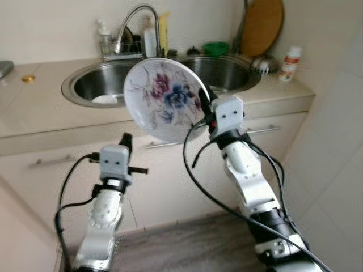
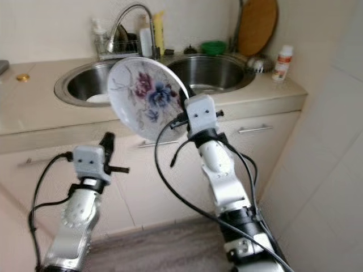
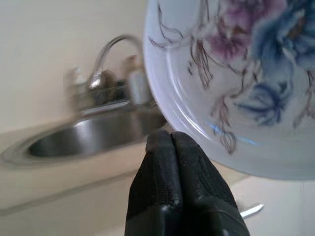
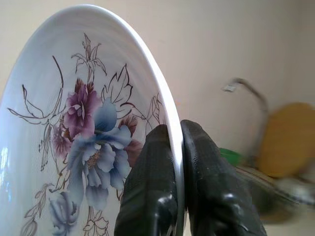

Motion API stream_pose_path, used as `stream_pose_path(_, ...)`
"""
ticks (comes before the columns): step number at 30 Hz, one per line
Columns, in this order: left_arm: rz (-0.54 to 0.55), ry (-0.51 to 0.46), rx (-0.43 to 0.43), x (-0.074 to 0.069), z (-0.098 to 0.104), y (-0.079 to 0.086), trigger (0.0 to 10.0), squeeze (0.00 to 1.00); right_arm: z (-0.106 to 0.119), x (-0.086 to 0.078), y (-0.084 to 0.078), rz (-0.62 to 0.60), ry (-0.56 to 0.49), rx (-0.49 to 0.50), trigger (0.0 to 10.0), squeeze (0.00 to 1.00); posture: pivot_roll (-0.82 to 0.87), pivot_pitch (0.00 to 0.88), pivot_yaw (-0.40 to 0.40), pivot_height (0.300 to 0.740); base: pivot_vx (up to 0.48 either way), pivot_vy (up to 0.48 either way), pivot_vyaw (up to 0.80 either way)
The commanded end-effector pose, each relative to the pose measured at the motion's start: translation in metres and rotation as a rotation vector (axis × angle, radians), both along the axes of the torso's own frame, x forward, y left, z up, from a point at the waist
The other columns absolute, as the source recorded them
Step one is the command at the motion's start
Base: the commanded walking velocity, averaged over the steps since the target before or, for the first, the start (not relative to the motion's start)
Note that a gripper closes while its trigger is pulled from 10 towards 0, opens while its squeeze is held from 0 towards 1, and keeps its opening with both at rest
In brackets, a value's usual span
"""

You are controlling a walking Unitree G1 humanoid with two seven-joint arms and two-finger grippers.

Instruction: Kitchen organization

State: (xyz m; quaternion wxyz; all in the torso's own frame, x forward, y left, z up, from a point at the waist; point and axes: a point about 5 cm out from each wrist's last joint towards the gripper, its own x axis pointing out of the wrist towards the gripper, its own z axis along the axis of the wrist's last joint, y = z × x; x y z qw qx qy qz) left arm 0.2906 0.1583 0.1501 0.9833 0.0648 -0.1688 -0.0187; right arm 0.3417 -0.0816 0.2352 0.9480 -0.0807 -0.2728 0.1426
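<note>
A white plate (image 1: 163, 97) painted with purple and blue flowers is held on edge, its face toward me, in front of the counter. My right gripper (image 1: 205, 107) is shut on the plate's rim (image 4: 178, 162), one black finger (image 4: 147, 182) on each side. My left gripper (image 1: 126, 143) is lower and to the left, in front of the cabinet drawers, its fingers (image 3: 172, 182) pressed together with nothing between them. A double steel sink (image 1: 93, 80) lies behind the plate, with a curved tap (image 1: 136, 22) between the two basins.
Bottles and a dish rack (image 1: 130, 42) stand behind the sink, with a green bowl (image 1: 216, 47) and a round wooden board (image 1: 262, 24) against the wall. A white bottle (image 1: 290, 63) stands at the counter's right end. A tiled wall (image 1: 340, 141) rises on the right.
</note>
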Motion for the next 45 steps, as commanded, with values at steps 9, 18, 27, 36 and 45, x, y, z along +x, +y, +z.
stream_pose_path(9,-0.042,-0.096,-0.002,0.003,0.029,-0.011,10.0,0.00,0.031,0.004,-0.014,-0.048,-0.088,0.075,10.0,0.00,-0.06,0.000,0.027,0.740,0.374,0.000,0.00)
stream_pose_path(18,-0.048,-0.126,-0.007,0.004,0.039,-0.013,10.0,0.00,0.034,0.005,-0.014,-0.065,-0.099,0.047,10.0,0.00,-0.06,0.000,0.027,0.740,0.372,0.000,0.41)
stream_pose_path(27,-0.051,-0.123,-0.008,0.004,0.041,-0.014,10.0,0.00,0.032,0.007,-0.018,-0.074,-0.079,0.069,10.0,0.00,-0.06,0.000,0.026,0.740,0.370,0.000,0.27)
stream_pose_path(36,-0.048,-0.128,-0.011,0.005,0.044,-0.014,10.0,0.00,0.032,0.010,-0.020,-0.079,-0.056,0.103,10.0,0.00,-0.06,0.000,0.026,0.740,0.345,0.000,0.36)
stream_pose_path(45,-0.048,-0.129,-0.010,0.005,0.044,-0.014,10.0,0.00,0.029,0.014,-0.023,-0.095,-0.032,0.078,10.0,0.00,-0.06,0.000,0.025,0.740,0.163,0.000,0.00)
